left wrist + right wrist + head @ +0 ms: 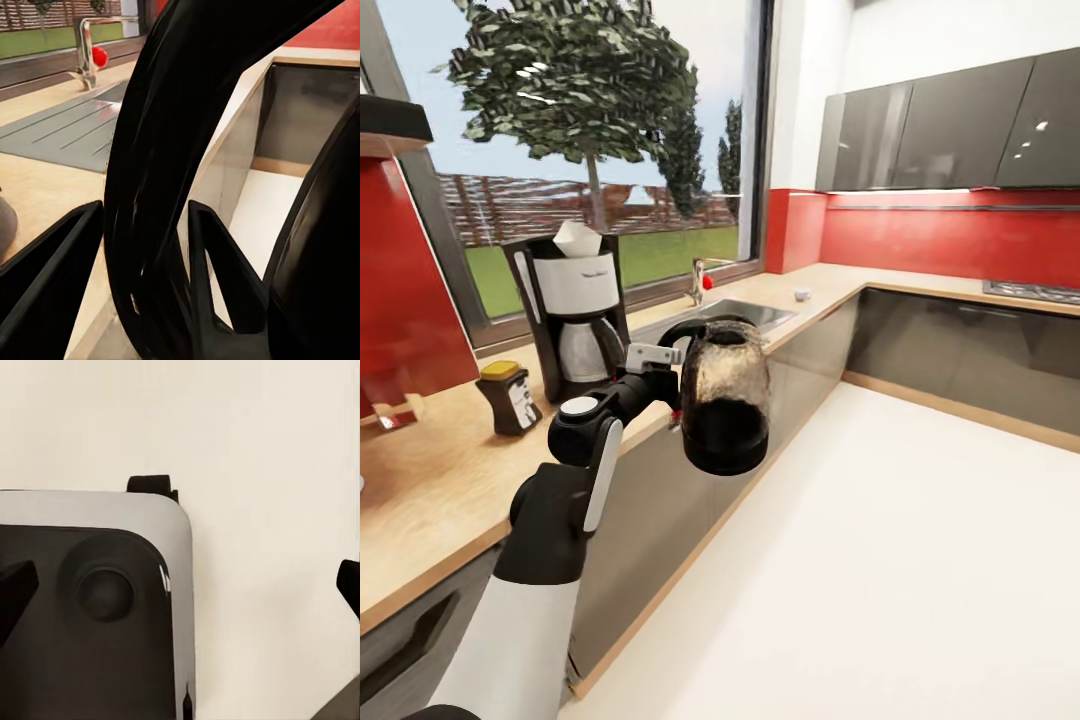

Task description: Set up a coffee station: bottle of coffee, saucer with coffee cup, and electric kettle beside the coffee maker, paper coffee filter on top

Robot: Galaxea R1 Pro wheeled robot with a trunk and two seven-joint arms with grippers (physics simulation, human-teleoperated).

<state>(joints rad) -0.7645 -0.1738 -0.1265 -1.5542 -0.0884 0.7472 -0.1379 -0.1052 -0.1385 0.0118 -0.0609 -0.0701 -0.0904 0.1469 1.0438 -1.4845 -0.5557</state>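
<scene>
The dark glass electric kettle [725, 395] hangs in the air just off the counter's front edge, my left gripper [668, 362] shut on its black handle [150, 180]. In the left wrist view both fingers [225, 277] press against that handle. The black and white coffee maker [575, 315] stands on the wooden countertop [420, 490] by the window, with a white paper filter [577, 238] on top. The brown coffee bottle [508, 398] sits just left of it. My right gripper [180, 589] is open over the floor, nothing between its fingers.
A steel sink [745, 313] with a faucet [700, 278] lies right of the coffee maker. A small white object [801, 294] sits further along the counter. Dark base cabinets [960, 360] line the far wall. My own base [90, 615] shows below the right gripper.
</scene>
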